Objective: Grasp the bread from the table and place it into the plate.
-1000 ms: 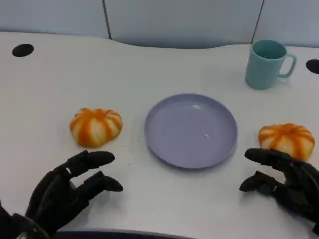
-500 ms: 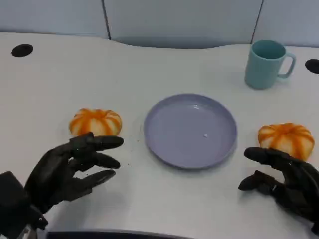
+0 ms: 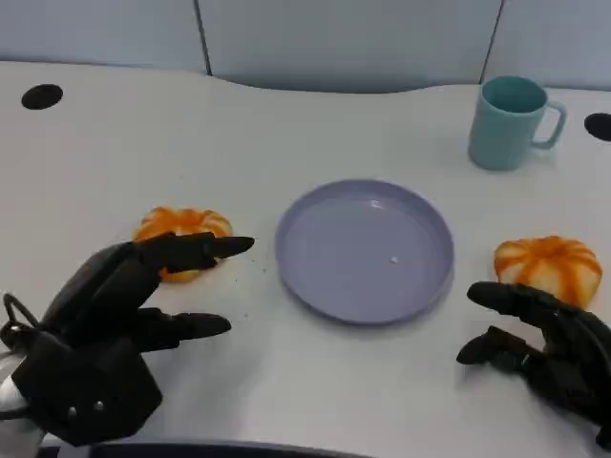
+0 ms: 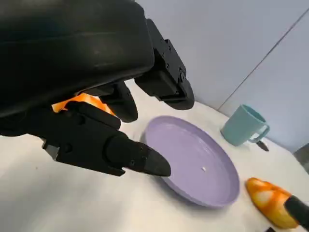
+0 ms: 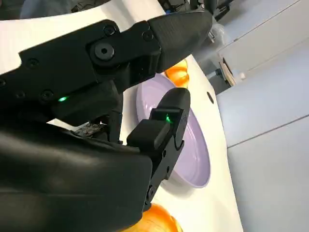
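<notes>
Task barely begun. Plate (image 3: 365, 250) seen bare at centre of surface (image 3: 315, 124). Left bread (image 3: 181, 227) at 9 o'clock, partly covered by left robot hand (image 3: 124, 315), fingers spread, nothing gripped. Right bread (image 3: 549, 267) at 3 o'clock; right robot hand (image 3: 539, 348) spread beside it. Grasp and placement remain.

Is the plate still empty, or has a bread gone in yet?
Empty. The plate shows bare purple; one bread lies beside the left hand, the other bread by the right hand.
</notes>
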Controlling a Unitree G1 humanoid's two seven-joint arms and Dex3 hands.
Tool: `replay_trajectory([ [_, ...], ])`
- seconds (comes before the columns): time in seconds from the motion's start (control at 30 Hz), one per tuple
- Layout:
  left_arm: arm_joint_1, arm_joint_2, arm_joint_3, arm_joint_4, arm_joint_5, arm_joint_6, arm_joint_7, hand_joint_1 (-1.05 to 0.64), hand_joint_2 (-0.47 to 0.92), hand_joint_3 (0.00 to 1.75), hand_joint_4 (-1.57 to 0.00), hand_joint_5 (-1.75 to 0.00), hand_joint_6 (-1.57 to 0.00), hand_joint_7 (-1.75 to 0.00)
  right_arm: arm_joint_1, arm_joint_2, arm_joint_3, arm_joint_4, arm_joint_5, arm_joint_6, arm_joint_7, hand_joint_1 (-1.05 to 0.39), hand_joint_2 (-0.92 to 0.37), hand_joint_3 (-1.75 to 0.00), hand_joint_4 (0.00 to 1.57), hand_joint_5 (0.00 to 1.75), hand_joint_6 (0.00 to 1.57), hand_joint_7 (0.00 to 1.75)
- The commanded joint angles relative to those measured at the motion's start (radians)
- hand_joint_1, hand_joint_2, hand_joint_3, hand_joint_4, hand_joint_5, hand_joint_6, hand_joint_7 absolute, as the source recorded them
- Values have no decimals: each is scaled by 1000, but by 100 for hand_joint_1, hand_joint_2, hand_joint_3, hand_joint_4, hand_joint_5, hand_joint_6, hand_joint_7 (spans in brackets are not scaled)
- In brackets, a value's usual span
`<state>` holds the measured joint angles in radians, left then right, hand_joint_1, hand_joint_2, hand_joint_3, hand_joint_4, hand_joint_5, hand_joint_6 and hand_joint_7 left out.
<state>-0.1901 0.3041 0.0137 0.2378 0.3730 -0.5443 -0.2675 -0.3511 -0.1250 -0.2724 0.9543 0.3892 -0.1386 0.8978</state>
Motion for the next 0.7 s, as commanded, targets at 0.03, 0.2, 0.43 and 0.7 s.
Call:
replay_trajectory([
  [0.03,-11,48,-20,-44,49,14,54,-56,91,0,-29,-64,-52,0,14,2,-3,15,0,14,-4,-40,-92,-4,62,112,81,41],
  [0.2,-27,94,-42,-88,130,22,103,-58,92,1,-30,-42,-45,0,16,2,2,15,-6,7,-8,-42,-92,-4,62,111,81,38],
  [0.43,-73,131,-79,-184,310,142,154,-69,92,5,-20,-26,-34,0,10,2,-2,38,-6,-5,6,-42,-92,-5,61,111,81,37],
  [0.7,-134,132,-156,-253,535,348,163,-76,92,7,-12,-19,-26,0,2,-1,2,63,-18,-40,12,-45,-92,-7,61,108,81,36],
])
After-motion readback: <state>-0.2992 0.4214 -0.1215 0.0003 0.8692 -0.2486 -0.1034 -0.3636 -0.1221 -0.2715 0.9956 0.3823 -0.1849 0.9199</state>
